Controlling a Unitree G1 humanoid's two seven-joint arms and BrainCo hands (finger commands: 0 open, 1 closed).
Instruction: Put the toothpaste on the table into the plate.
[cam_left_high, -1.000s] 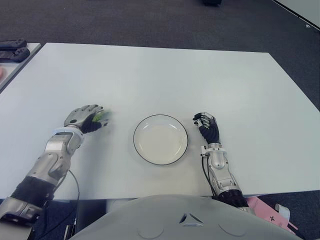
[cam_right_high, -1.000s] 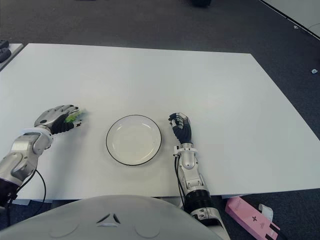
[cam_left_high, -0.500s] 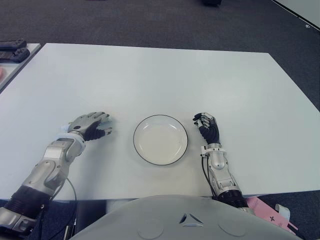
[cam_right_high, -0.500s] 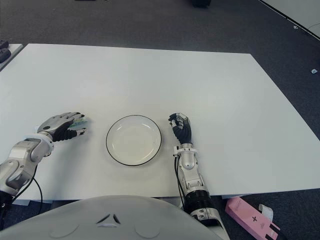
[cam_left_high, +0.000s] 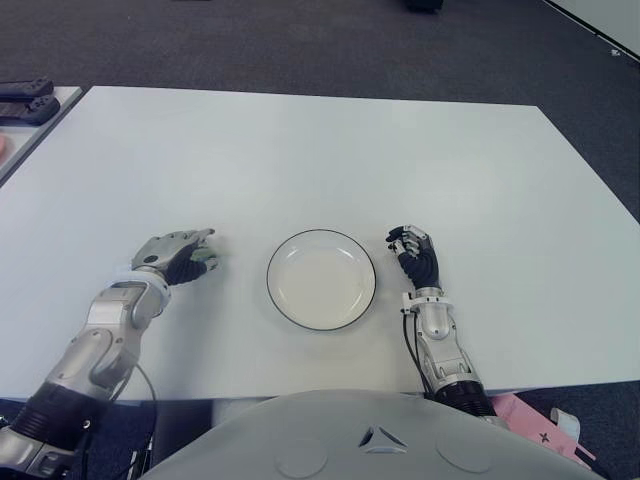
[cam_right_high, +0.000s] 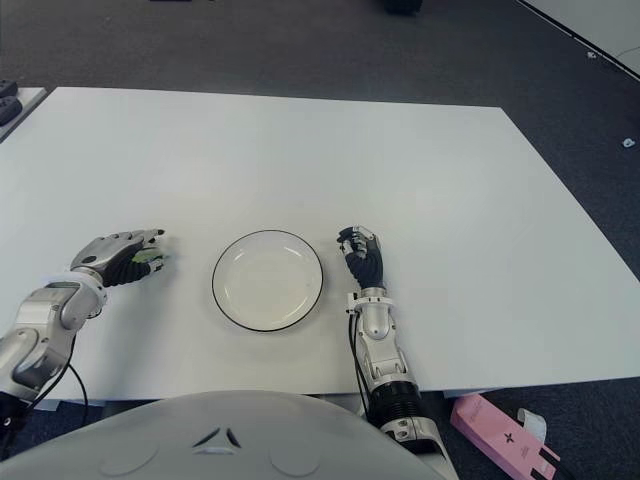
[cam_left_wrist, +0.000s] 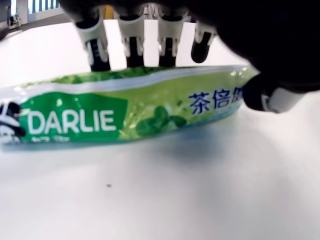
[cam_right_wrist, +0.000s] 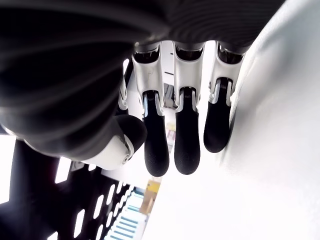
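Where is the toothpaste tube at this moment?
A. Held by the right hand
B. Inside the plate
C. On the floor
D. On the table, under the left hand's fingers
D. In the left wrist view the green toothpaste tube lies on the white table with the left hand curled over it; the plate holds nothing, and the right hand shows beside it.

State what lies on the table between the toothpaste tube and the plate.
Nothing: in the left eye view only bare white table separates the toothpaste tube, under the left hand, from the plate.
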